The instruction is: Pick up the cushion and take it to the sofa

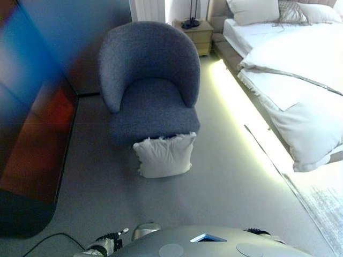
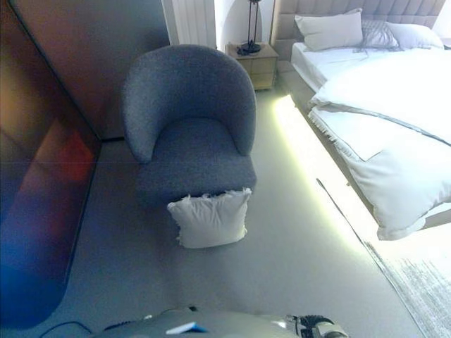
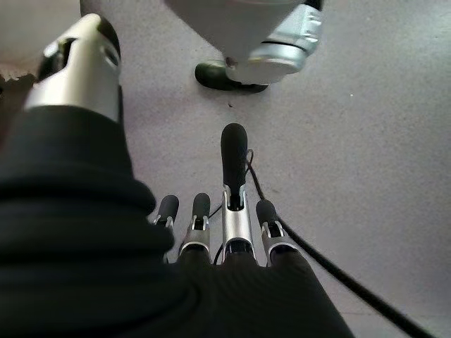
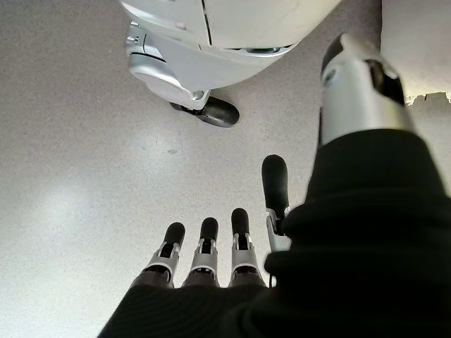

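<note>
A white square cushion (image 1: 163,155) stands on the grey floor, leaning against the front of a dark blue-grey armchair (image 1: 150,91), some way ahead of me. Both hands hang low beside my body, far from the cushion. My left hand (image 3: 235,211) shows at the bottom edge of the left eye view (image 1: 107,245), with relaxed fingers over bare floor and nothing in it. My right hand (image 4: 239,246) shows at the bottom of the right eye view (image 2: 317,328), fingers likewise relaxed and holding nothing.
A bed (image 1: 289,80) with white covers and pillows fills the right side, a lit strip running along its base. A wooden nightstand (image 1: 195,35) stands behind the armchair. A glossy dark panel (image 1: 32,134) lines the left. A pale rug (image 1: 321,209) lies at lower right.
</note>
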Robot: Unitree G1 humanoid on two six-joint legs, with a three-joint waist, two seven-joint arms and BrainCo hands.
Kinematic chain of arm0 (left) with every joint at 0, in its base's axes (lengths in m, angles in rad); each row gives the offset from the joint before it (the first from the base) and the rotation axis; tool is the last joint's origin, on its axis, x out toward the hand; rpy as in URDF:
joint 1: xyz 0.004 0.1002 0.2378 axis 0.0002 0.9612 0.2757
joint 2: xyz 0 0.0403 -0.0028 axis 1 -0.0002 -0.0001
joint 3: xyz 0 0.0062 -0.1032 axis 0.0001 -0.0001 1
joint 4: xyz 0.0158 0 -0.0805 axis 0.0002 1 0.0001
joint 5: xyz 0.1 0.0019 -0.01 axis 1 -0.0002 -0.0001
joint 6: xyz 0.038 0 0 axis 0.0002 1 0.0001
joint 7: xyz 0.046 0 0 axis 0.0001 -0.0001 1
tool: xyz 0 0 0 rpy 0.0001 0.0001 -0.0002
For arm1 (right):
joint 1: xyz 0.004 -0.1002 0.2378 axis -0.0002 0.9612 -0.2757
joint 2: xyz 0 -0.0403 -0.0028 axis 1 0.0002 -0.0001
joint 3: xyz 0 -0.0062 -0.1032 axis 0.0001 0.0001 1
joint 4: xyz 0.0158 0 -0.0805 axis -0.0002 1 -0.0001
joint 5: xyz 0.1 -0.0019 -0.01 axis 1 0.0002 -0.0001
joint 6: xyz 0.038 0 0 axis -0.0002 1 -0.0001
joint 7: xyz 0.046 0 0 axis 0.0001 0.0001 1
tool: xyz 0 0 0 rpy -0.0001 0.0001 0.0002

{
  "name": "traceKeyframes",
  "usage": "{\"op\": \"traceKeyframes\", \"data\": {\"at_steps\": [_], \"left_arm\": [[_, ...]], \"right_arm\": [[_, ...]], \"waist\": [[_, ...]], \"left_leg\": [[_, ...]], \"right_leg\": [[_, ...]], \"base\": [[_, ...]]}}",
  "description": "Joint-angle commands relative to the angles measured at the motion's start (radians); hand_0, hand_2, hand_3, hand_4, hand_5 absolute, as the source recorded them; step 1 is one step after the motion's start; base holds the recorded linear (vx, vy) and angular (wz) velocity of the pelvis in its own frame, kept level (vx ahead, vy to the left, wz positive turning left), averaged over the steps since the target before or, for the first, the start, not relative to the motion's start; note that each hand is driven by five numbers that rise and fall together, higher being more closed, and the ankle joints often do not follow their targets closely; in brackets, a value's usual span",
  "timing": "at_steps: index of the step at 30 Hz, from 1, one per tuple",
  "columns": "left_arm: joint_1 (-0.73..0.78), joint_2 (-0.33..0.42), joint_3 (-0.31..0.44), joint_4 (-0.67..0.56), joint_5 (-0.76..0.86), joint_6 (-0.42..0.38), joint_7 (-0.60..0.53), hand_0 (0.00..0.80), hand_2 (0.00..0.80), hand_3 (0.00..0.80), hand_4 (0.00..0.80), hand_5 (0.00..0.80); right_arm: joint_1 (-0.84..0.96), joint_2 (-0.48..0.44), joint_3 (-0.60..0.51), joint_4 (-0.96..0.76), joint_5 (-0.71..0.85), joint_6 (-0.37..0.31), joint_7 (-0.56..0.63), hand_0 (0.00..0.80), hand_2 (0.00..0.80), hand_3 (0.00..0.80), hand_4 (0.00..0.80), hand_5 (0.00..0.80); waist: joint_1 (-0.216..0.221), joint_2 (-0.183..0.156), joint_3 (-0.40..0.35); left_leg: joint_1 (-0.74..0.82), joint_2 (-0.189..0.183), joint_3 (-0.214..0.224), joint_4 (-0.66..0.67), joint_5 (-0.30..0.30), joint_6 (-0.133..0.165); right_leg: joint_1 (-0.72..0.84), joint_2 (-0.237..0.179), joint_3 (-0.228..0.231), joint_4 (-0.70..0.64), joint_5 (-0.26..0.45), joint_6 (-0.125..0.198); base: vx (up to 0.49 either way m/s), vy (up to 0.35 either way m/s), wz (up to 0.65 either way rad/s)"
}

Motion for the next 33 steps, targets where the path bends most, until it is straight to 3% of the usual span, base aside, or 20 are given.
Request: {"op": "traceKeyframes", "data": {"at_steps": [1, 3, 5, 9, 13, 16, 20, 22, 25, 28, 30, 33], "left_arm": [[-0.056, -0.019, 0.026, 0.025, -0.018, -0.022, -0.010, 0.000, 0.000, 0.000, 0.000, 0.000], [-0.052, -0.022, 0.030, 0.022, -0.030, -0.022, -0.011, 0.000, 0.000, 0.000, 0.000, 0.000], [-0.044, -0.021, 0.038, 0.017, -0.039, -0.027, -0.007, 0.000, 0.000, 0.000, 0.000, 0.000], [-0.022, -0.013, 0.042, 0.004, -0.033, -0.029, -0.013, 0.000, 0.000, 0.000, 0.000, 0.000], [0.004, -0.016, 0.048, 0.009, -0.042, -0.026, -0.023, 0.000, 0.000, 0.000, 0.000, 0.000], [0.027, -0.021, 0.055, 0.014, -0.027, -0.030, -0.018, 0.000, 0.000, 0.000, 0.000, 0.000], [0.035, -0.022, 0.048, 0.020, -0.023, -0.028, -0.019, 0.000, 0.000, 0.000, 0.000, 0.000], [0.029, -0.022, 0.050, 0.022, -0.015, -0.019, -0.027, 0.000, 0.000, 0.000, 0.000, 0.000], [0.009, -0.005, 0.048, 0.036, -0.010, -0.023, -0.042, 0.000, 0.000, 0.000, 0.000, 0.000], [-0.002, 0.019, 0.060, 0.027, -0.011, -0.018, -0.052, 0.000, 0.000, 0.000, 0.000, 0.000], [-0.019, 0.038, 0.064, 0.025, -0.013, -0.017, -0.050, 0.000, 0.000, 0.000, 0.000, 0.000], [-0.051, 0.062, 0.058, 0.010, -0.009, -0.007, -0.036, 0.000, 0.000, 0.000, 0.000, 0.000]], "right_arm": [[-0.076, -0.041, 0.038, 0.026, -0.009, 0.014, -0.019, 0.000, 0.000, 0.000, 0.000, 0.000], [-0.078, -0.054, 0.033, 0.022, -0.015, 0.018, -0.014, 0.000, 0.000, 0.000, 0.000, 0.000], [-0.078, -0.060, 0.030, 0.024, -0.028, 0.014, -0.004, 0.000, 0.000, 0.000, 0.000, 0.000], [-0.063, -0.061, 0.013, 0.032, -0.043, -0.003, -0.006, 0.000, 0.000, 0.000, 0.000, 0.000], [-0.046, -0.053, 0.017, 0.044, -0.054, -0.003, -0.006, 0.000, 0.000, 0.000, 0.000, 0.000], [-0.045, -0.046, 0.031, 0.055, -0.051, 0.008, -0.010, 0.000, 0.000, 0.000, 0.000, 0.000], [-0.055, -0.048, 0.039, 0.061, -0.045, 0.040, -0.017, 0.000, 0.000, 0.000, 0.000, 0.000], [-0.062, -0.053, 0.037, 0.063, -0.037, 0.059, -0.013, 0.000, 0.000, 0.000, 0.000, 0.000], [-0.062, -0.040, 0.021, 0.066, -0.028, 0.061, -0.030, 0.000, 0.000, 0.000, 0.000, 0.000], [-0.043, -0.026, -0.010, 0.067, -0.053, 0.040, -0.024, 0.000, 0.000, 0.000, 0.000, 0.000], [-0.036, -0.012, -0.015, 0.055, -0.071, 0.023, -0.030, 0.000, 0.000, 0.000, 0.000, 0.000], [-0.040, -0.009, -0.017, 0.023, -0.047, -0.003, -0.037, 0.000, 0.000, 0.000, 0.000, 0.000]], "waist": [[0.019, -0.054, 0.077], [0.033, -0.044, 0.096], [0.048, -0.025, 0.108], [0.059, 0.018, 0.093], [0.083, 0.032, 0.060], [0.103, 0.032, 0.037], [0.108, 0.036, 0.030], [0.111, 0.032, 0.033], [0.111, 0.023, 0.038], [0.107, -0.018, 0.017], [0.113, -0.042, -0.005], [0.102, -0.035, -0.013]], "left_leg": [[-0.197, -0.026, -0.039, 0.438, -0.030, 0.054], [-0.248, -0.051, -0.057, 0.447, -0.004, 0.053], [-0.265, -0.068, -0.052, 0.358, 0.040, 0.043], [-0.258, -0.046, 0.027, 0.078, 0.127, 0.028], [-0.234, -0.027, 0.032, -0.140, 0.181, 0.014], [-0.277, 0.006, 0.000, -0.196, 0.174, -0.010], [-0.292, 0.050, -0.017, -0.196, 0.173, -0.017], [-0.285, 0.059, -0.007, -0.196, 0.143, -0.002], [-0.307, 0.055, 0.024, -0.146, 0.167, 0.007], [-0.326, 0.002, 0.032, -0.027, 0.107, 0.069], [-0.308, -0.044, 0.021, -0.027, 0.062, 0.116], [-0.221, -0.075, 0.005, -0.061, 0.028, 0.141]], "right_leg": [[-0.012, -0.016, -0.011, 0.043, -0.028, -0.057], [0.006, -0.005, -0.002, 0.049, -0.041, -0.059], [0.043, 0.023, 0.017, 0.048, -0.071, -0.058], [0.126, 0.082, 0.045, 0.057, -0.147, -0.055], [0.228, 0.106, 0.092, 0.045, -0.219, -0.056], [0.290, 0.108, 0.124, 0.040, -0.286, -0.060], [0.308, 0.095, 0.138, 0.064, -0.342, -0.061], [0.302, 0.067, 0.131, 0.092, -0.348, -0.048], [0.290, 0.020, 0.111, 0.176, -0.348, -0.007], [0.269, -0.041, 0.098, 0.274, -0.226, 0.060], [0.217, -0.086, 0.084, 0.408, -0.069, 0.112], [0.043, -0.127, 0.078, 0.613, 0.080, 0.117]], "base": [[-0.062, -0.082, -0.28], [0.028, -0.012, -0.34], [0.126, 0.022, -0.16], [0.260, 0.034, -0.18], [0.402, 0.071, 0.04], [0.459, 0.098, 0.11], [0.413, 0.138, -0.13], [0.495, 0.234, -0.58], [0.483, 0.256, -0.53], [0.478, 0.245, -0.15], [0.454, 0.228, -0.02], [0.412, 0.198, 0.03]]}}
